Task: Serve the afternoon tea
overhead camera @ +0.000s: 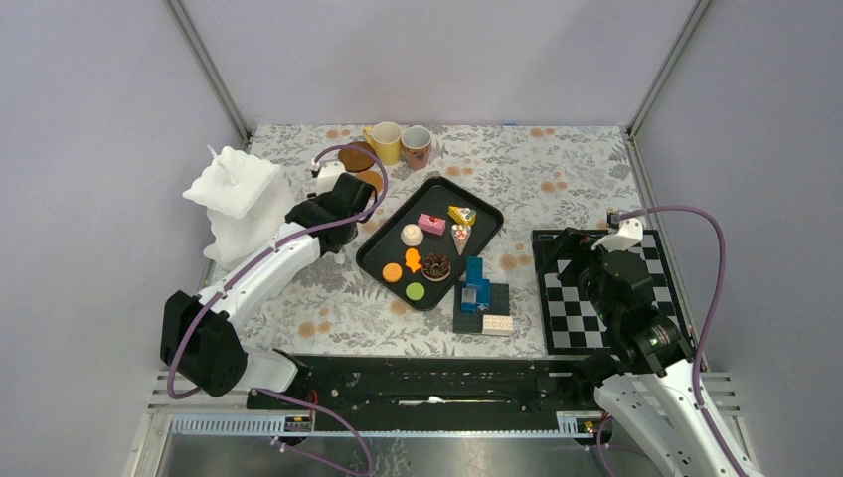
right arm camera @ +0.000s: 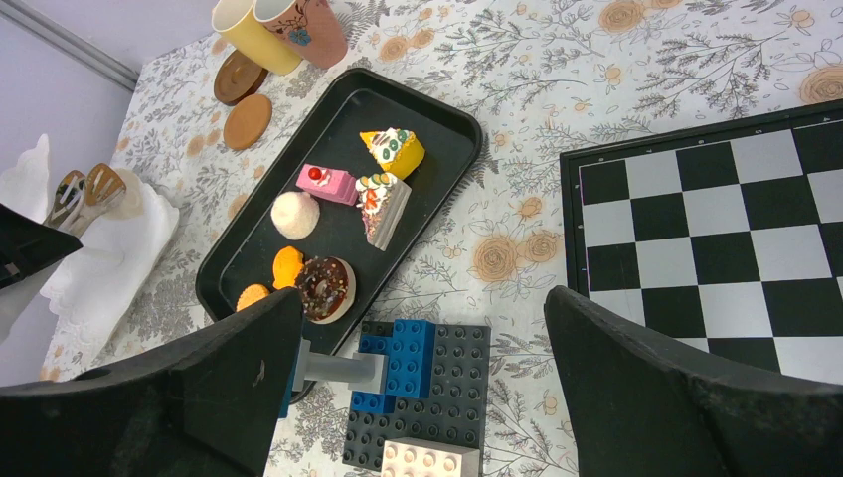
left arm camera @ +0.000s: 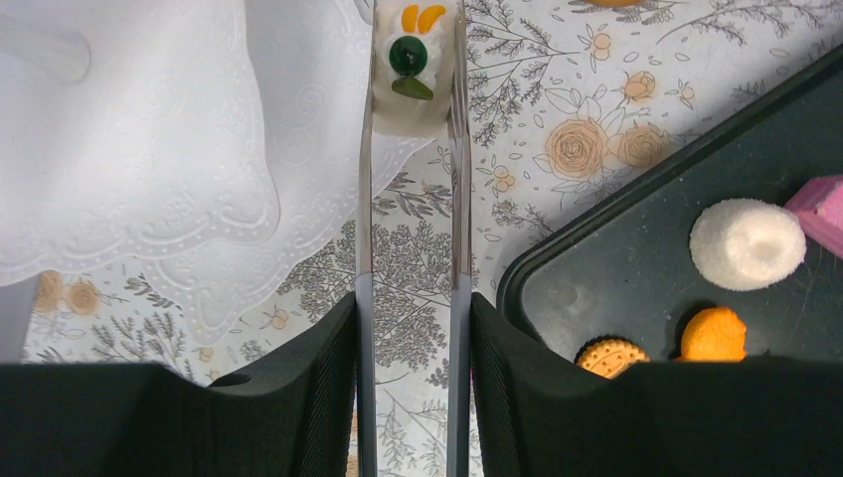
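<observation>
My left gripper (left arm camera: 413, 308) (overhead camera: 310, 214) is shut on metal tongs (left arm camera: 364, 199). The tongs' tips pinch a small white cake with green and orange topping (left arm camera: 408, 70) over the edge of a white doily (left arm camera: 149, 149). The black tray (overhead camera: 378, 253) holds a pink cake (overhead camera: 431, 224), a yellow wedge (overhead camera: 461, 214), a white puff (overhead camera: 412, 235), a donut (overhead camera: 435, 266), an orange cookie (overhead camera: 393, 271) and a green cookie (overhead camera: 415, 291). A yellow mug (overhead camera: 386, 142), a pinkish mug (overhead camera: 417, 146) and brown coasters (overhead camera: 353, 157) stand at the back. My right gripper (right arm camera: 422, 298) (overhead camera: 577, 253) is open and empty.
A white tiered stand draped in doily (overhead camera: 234, 194) stands at the left, beside my left arm. A blue and black brick stack (overhead camera: 479, 296) sits just right of the tray's near corner. A chessboard (overhead camera: 606, 298) lies at the right under my right arm.
</observation>
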Robot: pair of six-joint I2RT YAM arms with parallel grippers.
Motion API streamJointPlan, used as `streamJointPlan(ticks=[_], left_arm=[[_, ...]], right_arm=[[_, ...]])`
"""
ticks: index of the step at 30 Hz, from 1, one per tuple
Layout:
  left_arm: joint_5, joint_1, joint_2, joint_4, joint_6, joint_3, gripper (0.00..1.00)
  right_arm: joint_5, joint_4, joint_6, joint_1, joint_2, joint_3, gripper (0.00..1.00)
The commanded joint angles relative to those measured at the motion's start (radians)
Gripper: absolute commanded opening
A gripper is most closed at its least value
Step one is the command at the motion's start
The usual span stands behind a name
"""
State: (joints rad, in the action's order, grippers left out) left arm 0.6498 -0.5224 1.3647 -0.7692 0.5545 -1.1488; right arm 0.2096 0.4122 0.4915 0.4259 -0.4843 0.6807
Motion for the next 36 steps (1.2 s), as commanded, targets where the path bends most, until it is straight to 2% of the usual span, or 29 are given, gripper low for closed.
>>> streamJointPlan(ticks=[1, 11, 17, 25, 36], left_arm=[[0.095, 0.004, 0.011, 0.113, 0.102, 0.037, 0.00], [0.206, 0.004, -0.004, 0.162, 0.224, 0.135, 0.00], [0.251, 0.004, 0.015, 0.198, 0.261, 0.174, 0.04], [0.333, 0.010, 0.072, 0.225, 0.269, 0.182, 0.10], [0.342, 0.085, 0.160, 0.263, 0.235, 0.173, 0.14]], right_arm=[[-0.023, -0.051, -0.003, 0.007, -0.001, -0.003, 0.98], [-0.025, -0.051, -0.017, 0.007, 0.002, -0.009, 0.98], [-0.028, -0.057, -0.017, 0.007, 0.010, -0.020, 0.98], [-0.030, -0.059, -0.020, 0.007, 0.014, -0.033, 0.98], [-0.025, -0.059, -0.025, 0.007, 0.024, -0.046, 0.98]])
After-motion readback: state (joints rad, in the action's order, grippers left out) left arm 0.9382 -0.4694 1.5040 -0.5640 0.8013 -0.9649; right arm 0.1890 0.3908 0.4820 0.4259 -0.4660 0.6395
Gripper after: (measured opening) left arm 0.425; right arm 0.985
